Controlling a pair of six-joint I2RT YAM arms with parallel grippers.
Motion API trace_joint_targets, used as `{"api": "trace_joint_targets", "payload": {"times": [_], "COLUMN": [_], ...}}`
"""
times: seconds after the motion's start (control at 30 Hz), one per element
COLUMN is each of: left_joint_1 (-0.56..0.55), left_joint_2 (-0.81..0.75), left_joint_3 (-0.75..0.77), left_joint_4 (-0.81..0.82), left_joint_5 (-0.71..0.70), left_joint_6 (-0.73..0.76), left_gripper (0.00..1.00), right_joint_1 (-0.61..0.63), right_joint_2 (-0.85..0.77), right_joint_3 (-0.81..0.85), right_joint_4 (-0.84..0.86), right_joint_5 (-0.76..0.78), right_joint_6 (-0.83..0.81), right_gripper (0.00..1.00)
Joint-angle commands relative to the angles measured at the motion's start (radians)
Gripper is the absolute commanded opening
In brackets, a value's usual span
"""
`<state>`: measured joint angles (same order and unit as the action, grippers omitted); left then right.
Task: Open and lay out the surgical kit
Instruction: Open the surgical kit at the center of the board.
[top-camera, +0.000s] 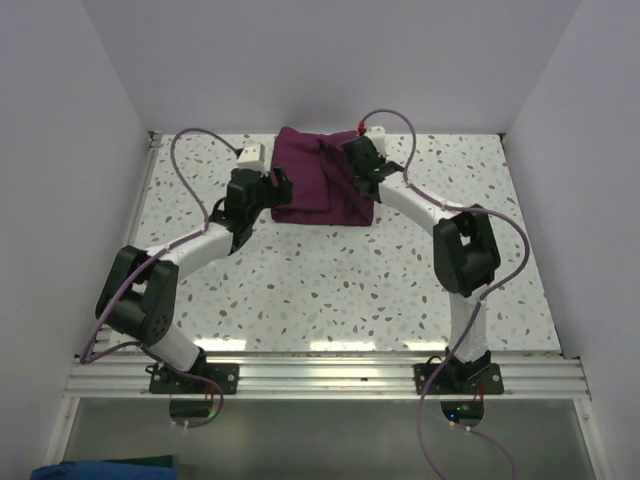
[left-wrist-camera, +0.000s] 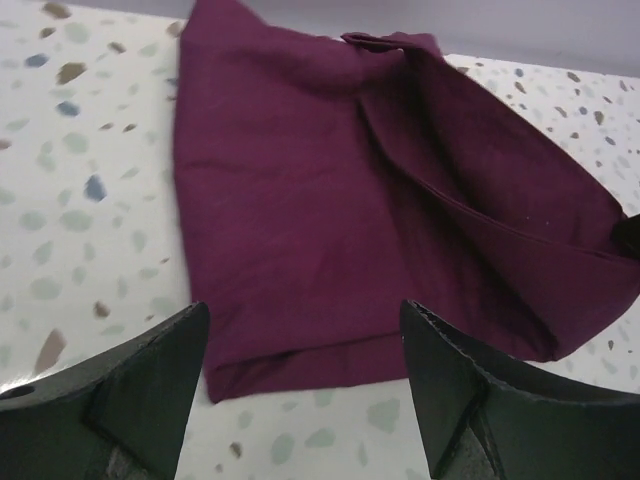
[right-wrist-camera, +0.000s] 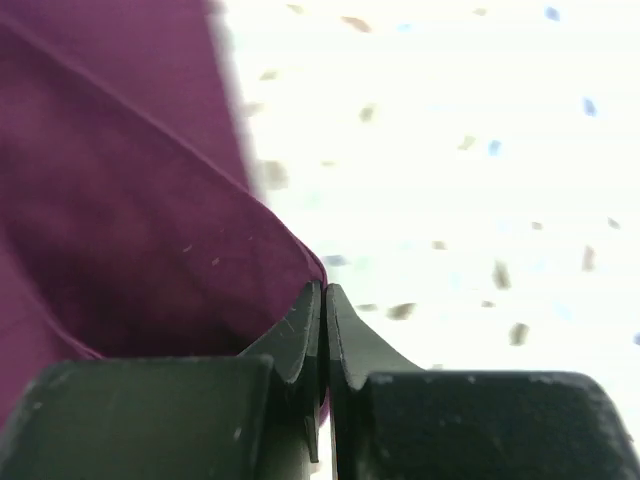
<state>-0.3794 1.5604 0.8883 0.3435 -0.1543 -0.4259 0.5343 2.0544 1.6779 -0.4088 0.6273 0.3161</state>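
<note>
Two-handed job, barely begun. Cloth wrap (top-camera: 310, 185) bundled shut at 12 o'clock on the table (top-camera: 300, 290), near square, no clear long axis. Right gripper (right-wrist-camera: 323, 290) pressed closed on a fold at the wrap's 3 o'clock side, so already placed for the peel. Left gripper (left-wrist-camera: 305, 315) spread wide, holding nothing, wrap dead ahead at its 12. Likely next: draw fold toward 3.
</note>
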Motion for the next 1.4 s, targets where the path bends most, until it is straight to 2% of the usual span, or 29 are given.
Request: {"api": "trace_joint_targets", "payload": {"times": [0.0,0.13,0.2,0.23,0.27,0.33,0.37,0.47,0.6,0.67,0.7,0.8,0.83,0.87,0.97,1.1,1.23,1.37], "left_joint_1": [-0.091,-0.2,-0.22,-0.234,-0.24,-0.249,-0.25,-0.251,-0.251,-0.253,-0.251,-0.253,-0.253,-0.253,-0.253,-0.251,-0.245,-0.222], "left_joint_2": [0.116,0.323,0.425,0.456,0.484,0.544,0.556,0.581,0.619,0.635,0.648,0.659,0.658,0.655,0.626,0.544,0.469,0.411], "left_joint_3": [0.177,0.34,0.435,0.463,0.487,0.532,0.537,0.538,0.56,0.583,0.59,0.606,0.607,0.61,0.61,0.609,0.592,0.563], "left_joint_4": [-0.041,-0.116,-0.179,-0.201,-0.221,-0.258,-0.262,-0.267,-0.284,-0.296,-0.31,-0.328,-0.333,-0.337,-0.377,-0.396,-0.399,-0.373], "left_joint_5": [-0.022,-0.085,-0.119,-0.131,-0.142,-0.168,-0.178,-0.208,-0.228,-0.235,-0.237,-0.252,-0.26,-0.277,-0.303,-0.323,-0.317,-0.237], "left_joint_6": [0.085,0.113,0.113,0.113,0.111,0.11,0.107,0.102,0.104,0.104,0.102,0.095,0.09,0.082,0.072,0.064,0.056,0.041], "left_gripper": [0.81,0.8,0.8,0.8,0.81,0.8,0.8,0.8,0.8,0.74,0.69,0.29,0.09,0.01,0.0,0.0,0.0,0.1], "right_joint_1": [-0.083,-0.141,-0.18,-0.192,-0.203,-0.23,-0.238,-0.258,-0.278,-0.278,-0.278,-0.277,-0.278,-0.277,-0.277,-0.269,-0.24,-0.217], "right_joint_2": [-0.065,-0.054,-0.019,-0.004,0.03,0.056,0.064,0.044,-0.061,-0.102,-0.115,-0.146,-0.146,-0.142,-0.128,-0.108,-0.051,0.033], "right_joint_3": [-0.084,-0.156,-0.158,-0.15,-0.142,-0.106,-0.095,-0.092,-0.129,-0.156,-0.164,-0.165,-0.158,-0.147,-0.106,-0.052,0.032,0.14], "right_joint_4": [-0.058,-0.077,-0.093,-0.099,-0.111,-0.137,-0.156,-0.157,-0.125,-0.09,-0.079,-0.047,-0.041,-0.036,-0.013,0.04,0.056,0.012], "right_joint_5": [0.092,0.129,0.114,0.1,0.086,0.066,0.071,0.091,0.094,0.077,0.065,0.023,0.009,-0.003,-0.087,-0.277,-0.356,-0.396], "right_joint_6": [0.06,0.104,0.126,0.13,0.13,0.147,0.15,0.158,0.167,0.163,0.16,0.156,0.156,0.155,0.146,0.121,0.08,0.058], "right_gripper": [0.0,0.0,0.0,0.06,0.49,0.85,0.98,0.98,0.98,0.98,0.98,0.98,0.98,0.98,0.98,0.98,0.98,0.98]}}
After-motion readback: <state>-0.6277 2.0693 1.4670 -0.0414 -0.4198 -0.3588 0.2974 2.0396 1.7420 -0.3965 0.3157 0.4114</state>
